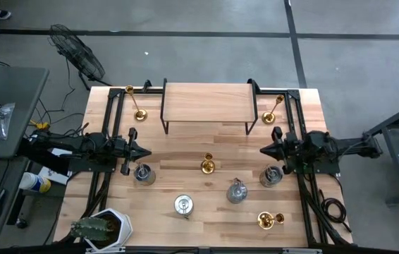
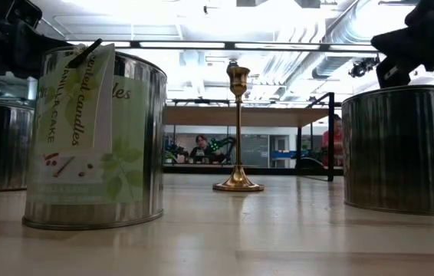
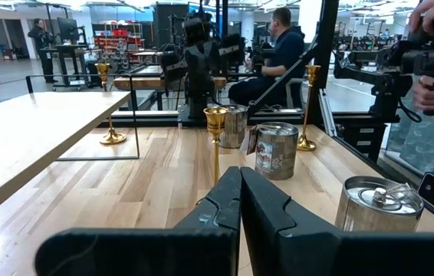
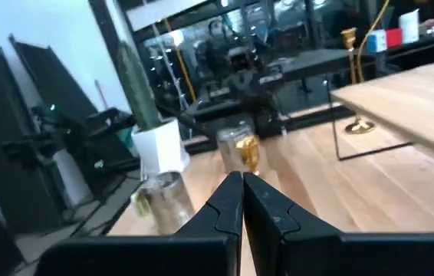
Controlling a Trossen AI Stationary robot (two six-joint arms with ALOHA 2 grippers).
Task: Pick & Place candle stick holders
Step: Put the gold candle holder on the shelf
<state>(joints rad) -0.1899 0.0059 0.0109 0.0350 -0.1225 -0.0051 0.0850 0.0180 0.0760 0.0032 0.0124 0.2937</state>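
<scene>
Pale wooden planks are forming the counter (image 1: pixel 206 141), which is carrying all eight holders.

Gold candlesticks: one (image 1: pixel 208 165) is standing upright at the centre of the counter, its cup and thin stem rising clear in the low view (image 2: pixel 238 130). Another (image 1: pixel 137 106) is standing at the far left corner, a third (image 1: pixel 273 110) at the far right corner, and a fourth (image 1: pixel 266 221) at the near right, just beside the counter's edge.

Silver-grey holders: one (image 1: pixel 143 173) is sitting left of the central candlestick, one (image 1: pixel 182 204) near and left of centre, one (image 1: pixel 237 191) near and right of centre, and one (image 1: pixel 271 176) at the right. All are standing apart from one another.

Left tool (image 1: pixel 142 150): it is hovering at the left side, just far of the left silver-grey holder, with its fingers pressed together and holding nothing, as the left wrist view shows (image 3: pixel 240 201).

Right tool (image 1: pixel 264 149): it is hovering at the right side, just far of the right silver-grey holder, its fingers likewise together and empty (image 4: pixel 241 201).

Surroundings: a low wooden shelf (image 1: pixel 208 104) on a black frame is standing at the far centre, between the two far candlesticks. A potted cactus (image 1: pixel 102 227) is sitting at the near left corner.
</scene>
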